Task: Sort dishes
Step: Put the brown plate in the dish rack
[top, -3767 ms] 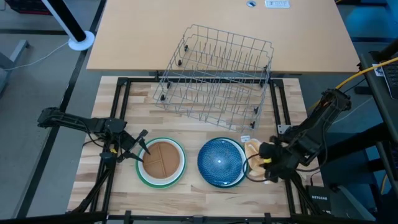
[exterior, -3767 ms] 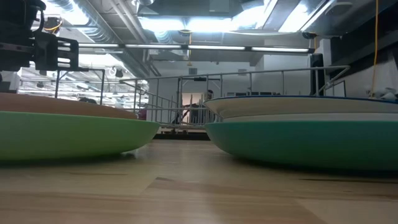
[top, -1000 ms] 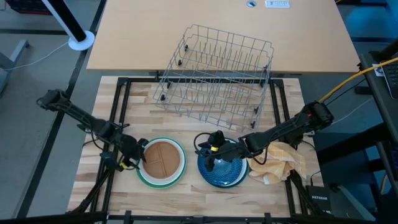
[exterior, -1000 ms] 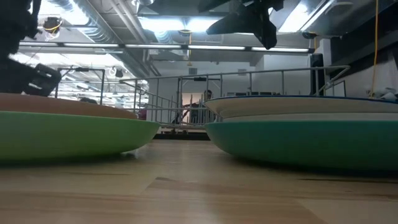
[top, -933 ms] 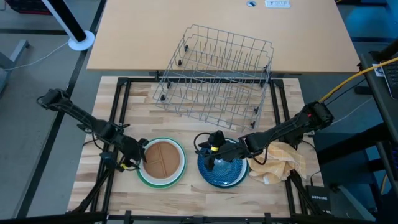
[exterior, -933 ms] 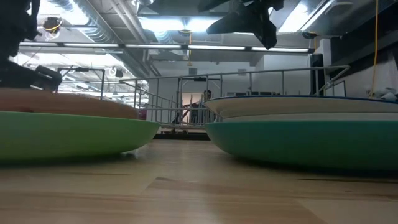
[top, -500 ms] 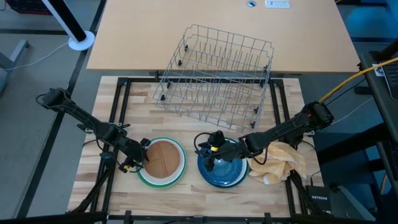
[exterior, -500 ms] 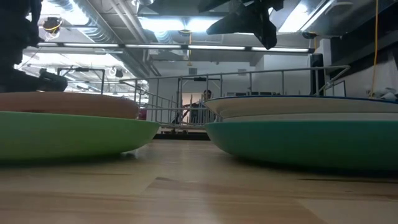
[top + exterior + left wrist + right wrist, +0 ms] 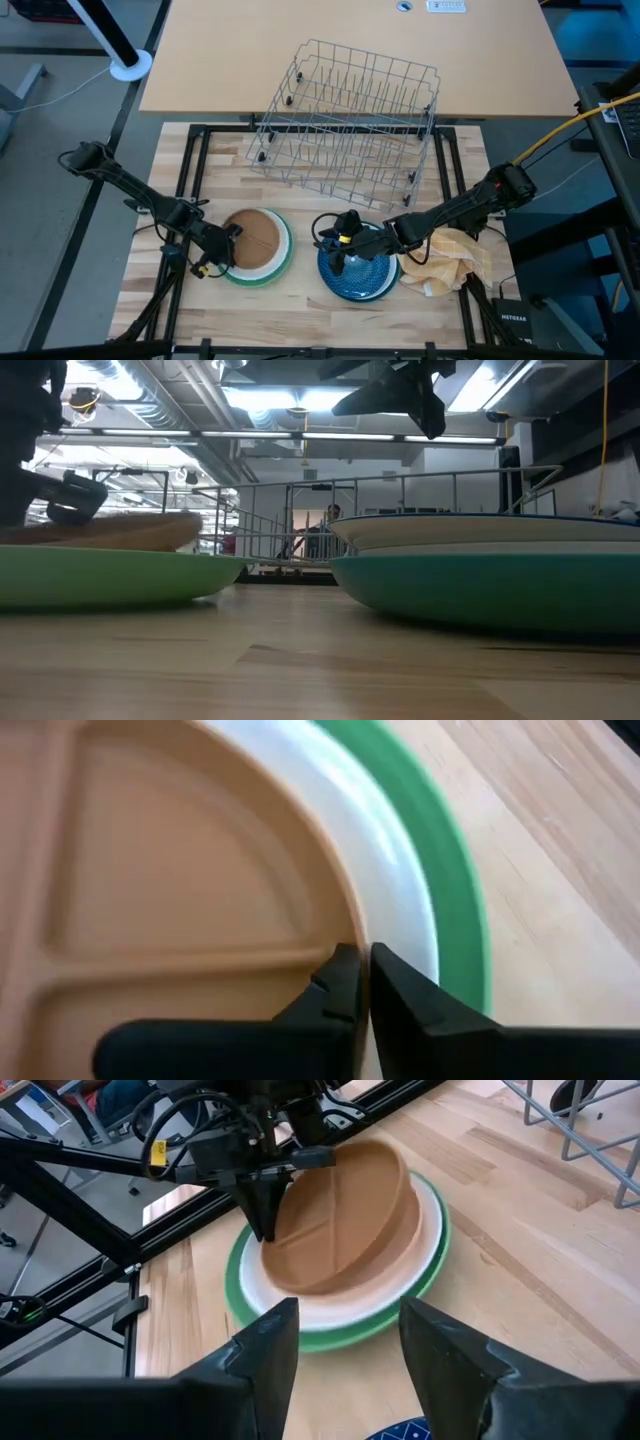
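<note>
A brown divided plate (image 9: 255, 238) lies tilted over a white plate (image 9: 425, 1245) and a green plate (image 9: 272, 270) at the table's near left. My left gripper (image 9: 225, 246) is shut on its left rim. Near the middle is a stack with a blue plate (image 9: 365, 275) on top, which also shows in the low view (image 9: 480, 575). My right gripper (image 9: 338, 248) hovers open above that stack's left part, its fingers (image 9: 270, 1345) pointing toward the brown plate (image 9: 335, 1230). My left gripper pinches the brown plate's rim (image 9: 350, 935) on its left side between its two fingers, one inside the plate and one outside. It reaches in from the table's left, slanting down. The plate is tilted, its lower side (image 9: 310, 1295) at the white plate.
A grey wire rack (image 9: 345, 110) stands at the table's far middle. A yellow cloth (image 9: 455, 260) lies bunched at the near right, under the right arm. Bare wooden tabletop (image 9: 330, 205) lies between the rack and the plates.
My left gripper has shut on the brown plate's left rim. The plate lay flat in the white plate; now it is tipped up and shifted a little toward the table's far left.
</note>
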Action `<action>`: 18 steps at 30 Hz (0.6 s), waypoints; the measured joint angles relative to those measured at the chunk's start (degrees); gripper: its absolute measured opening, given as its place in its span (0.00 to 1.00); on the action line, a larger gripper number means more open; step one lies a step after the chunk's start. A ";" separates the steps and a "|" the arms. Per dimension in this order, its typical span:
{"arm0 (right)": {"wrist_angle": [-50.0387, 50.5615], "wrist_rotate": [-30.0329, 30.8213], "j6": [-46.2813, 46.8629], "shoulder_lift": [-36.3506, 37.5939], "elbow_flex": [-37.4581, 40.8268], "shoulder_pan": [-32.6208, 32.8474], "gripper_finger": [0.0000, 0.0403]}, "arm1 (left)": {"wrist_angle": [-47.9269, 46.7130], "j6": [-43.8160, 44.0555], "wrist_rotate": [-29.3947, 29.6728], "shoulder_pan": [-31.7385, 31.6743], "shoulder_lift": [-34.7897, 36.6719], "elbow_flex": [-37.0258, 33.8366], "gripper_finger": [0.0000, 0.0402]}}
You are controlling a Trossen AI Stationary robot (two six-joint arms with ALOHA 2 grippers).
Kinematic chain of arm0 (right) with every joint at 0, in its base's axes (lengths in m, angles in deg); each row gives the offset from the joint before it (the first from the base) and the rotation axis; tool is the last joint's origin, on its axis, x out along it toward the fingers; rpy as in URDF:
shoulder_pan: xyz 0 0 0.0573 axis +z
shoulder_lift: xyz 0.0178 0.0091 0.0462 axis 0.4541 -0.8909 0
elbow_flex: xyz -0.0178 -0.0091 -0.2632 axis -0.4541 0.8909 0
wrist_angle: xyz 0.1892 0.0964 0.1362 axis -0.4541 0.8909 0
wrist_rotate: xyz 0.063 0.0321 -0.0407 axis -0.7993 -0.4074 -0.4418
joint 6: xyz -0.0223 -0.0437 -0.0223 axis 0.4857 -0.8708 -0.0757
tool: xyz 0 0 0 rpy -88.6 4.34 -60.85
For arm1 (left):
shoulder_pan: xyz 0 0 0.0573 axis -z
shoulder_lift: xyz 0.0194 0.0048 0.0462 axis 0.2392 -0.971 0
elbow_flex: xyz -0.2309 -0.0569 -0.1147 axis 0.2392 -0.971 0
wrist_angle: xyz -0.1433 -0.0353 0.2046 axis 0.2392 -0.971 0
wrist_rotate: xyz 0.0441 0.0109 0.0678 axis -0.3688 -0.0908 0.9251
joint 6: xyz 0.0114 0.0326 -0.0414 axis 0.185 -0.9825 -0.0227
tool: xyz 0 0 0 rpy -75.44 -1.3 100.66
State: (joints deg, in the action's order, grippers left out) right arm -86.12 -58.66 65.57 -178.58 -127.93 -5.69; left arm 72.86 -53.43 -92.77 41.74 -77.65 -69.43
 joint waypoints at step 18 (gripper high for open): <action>0.11 0.01 -0.08 0.02 -0.01 0.00 0.44 | 7.02 10.77 -1.09 -0.20 2.78 -0.07 0.01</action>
State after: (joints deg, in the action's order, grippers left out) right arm -86.01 -58.65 65.49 -178.56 -127.94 -5.69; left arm 79.88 -42.66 -93.86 41.54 -74.88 -69.50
